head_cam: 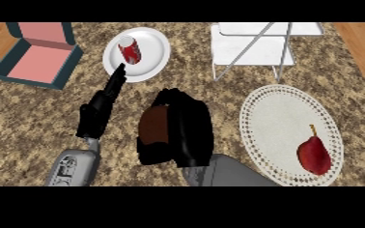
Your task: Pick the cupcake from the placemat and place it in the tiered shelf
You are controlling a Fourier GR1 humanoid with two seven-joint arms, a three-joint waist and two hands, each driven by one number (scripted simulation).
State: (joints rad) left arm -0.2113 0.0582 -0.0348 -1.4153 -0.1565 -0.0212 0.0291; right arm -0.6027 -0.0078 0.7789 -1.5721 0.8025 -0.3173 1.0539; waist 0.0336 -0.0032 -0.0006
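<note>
Left hand (101, 107): fingers straight, pointing up and away, forearm rising from the lower edge.
Right hand (182, 128): fingers curled round a brown cupcake (154, 125), mid-view.

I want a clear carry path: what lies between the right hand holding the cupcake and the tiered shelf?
In the head view, only bare speckled counter lies between the right hand, curled round the cupcake, and the white tiered shelf.

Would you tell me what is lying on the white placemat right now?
Only a red pear lies on the placemat. The cupcake is off it, in the right hand, whose fingers hide most of it.
</note>
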